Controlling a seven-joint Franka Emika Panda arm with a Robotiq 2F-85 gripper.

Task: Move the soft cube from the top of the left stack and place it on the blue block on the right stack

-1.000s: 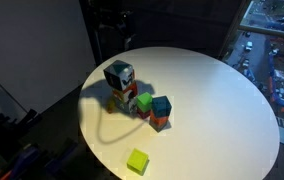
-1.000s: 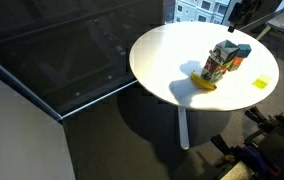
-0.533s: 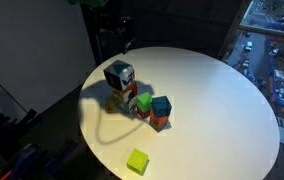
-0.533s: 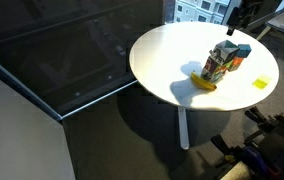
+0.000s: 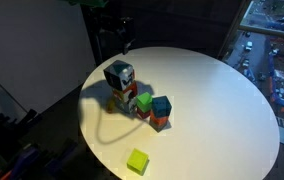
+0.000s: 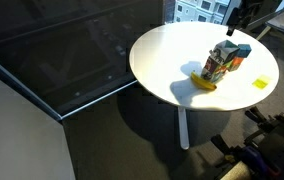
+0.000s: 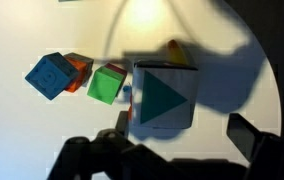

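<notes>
The soft cube (image 5: 119,73), patchwork with dark, white and green patches, sits on top of the left stack (image 5: 127,99) of patterned soft cubes. In the wrist view the soft cube (image 7: 164,95) shows a green triangle, with a green block (image 7: 106,84) beside it. The blue block (image 5: 161,105) rests on an orange-red cube (image 5: 159,122), forming the right stack; both also show in the wrist view (image 7: 49,75). My gripper (image 7: 182,127) is open and empty, high above the soft cube and clear of it. It is a dark shape in an exterior view (image 6: 244,12).
A plain yellow-green cube (image 5: 137,161) lies alone near the front edge of the round white table (image 5: 212,100). It also shows in an exterior view (image 6: 263,83). The floor around the table is dark, and a window stands at the far side.
The arm has shifted slightly above the table's far edge. The blocks have not moved.
</notes>
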